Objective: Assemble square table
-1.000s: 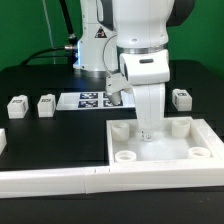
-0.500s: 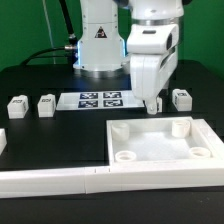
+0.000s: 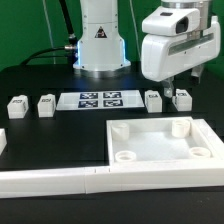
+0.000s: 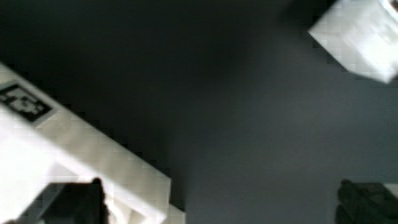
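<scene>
The square table top (image 3: pixel 160 146) lies at the exterior view's lower right, sockets up. From the left: two leg posts (image 3: pixel 46 104), the marker board (image 3: pixel 98 99), two further posts (image 3: pixel 153 100); above them the gripper (image 3: pixel 177 87) hangs spread wide, apparently empty.

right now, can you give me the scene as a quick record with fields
table top: lying flat, all four corner sockets empty
leg posts: four loose, two on each side of the marker board
jaws: open, holding nothing, raised near the two posts on the exterior view's right
progress: no leg fitted yet
</scene>
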{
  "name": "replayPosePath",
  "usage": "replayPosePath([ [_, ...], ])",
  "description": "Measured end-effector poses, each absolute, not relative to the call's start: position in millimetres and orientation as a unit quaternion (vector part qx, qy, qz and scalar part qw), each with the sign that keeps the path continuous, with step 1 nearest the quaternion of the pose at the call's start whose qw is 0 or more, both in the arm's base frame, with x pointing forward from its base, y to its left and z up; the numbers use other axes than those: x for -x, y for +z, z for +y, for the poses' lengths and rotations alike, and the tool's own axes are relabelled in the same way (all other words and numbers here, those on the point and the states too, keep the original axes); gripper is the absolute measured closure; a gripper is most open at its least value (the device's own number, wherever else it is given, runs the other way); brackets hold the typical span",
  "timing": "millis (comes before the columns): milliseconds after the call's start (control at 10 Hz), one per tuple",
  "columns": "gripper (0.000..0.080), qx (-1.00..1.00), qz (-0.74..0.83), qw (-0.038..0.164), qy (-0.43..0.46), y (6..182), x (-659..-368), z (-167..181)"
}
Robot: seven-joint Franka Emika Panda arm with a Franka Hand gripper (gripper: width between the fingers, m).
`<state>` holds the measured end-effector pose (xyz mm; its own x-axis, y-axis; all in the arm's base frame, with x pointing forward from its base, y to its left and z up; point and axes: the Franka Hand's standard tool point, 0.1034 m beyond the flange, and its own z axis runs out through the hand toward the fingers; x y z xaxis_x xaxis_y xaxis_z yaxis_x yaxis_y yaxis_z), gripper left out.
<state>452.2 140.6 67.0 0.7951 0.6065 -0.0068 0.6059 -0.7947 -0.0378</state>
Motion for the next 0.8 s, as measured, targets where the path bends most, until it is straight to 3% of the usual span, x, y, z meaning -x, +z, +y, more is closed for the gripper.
replayPosePath([
  [600, 0.015, 0.998, -0.046, 0.024, 0.042, 56.8, -431.3, 166.7],
  [800, 0.015, 0.998, -0.044, 0.025, 0.048, 54.5, -429.5, 166.9],
])
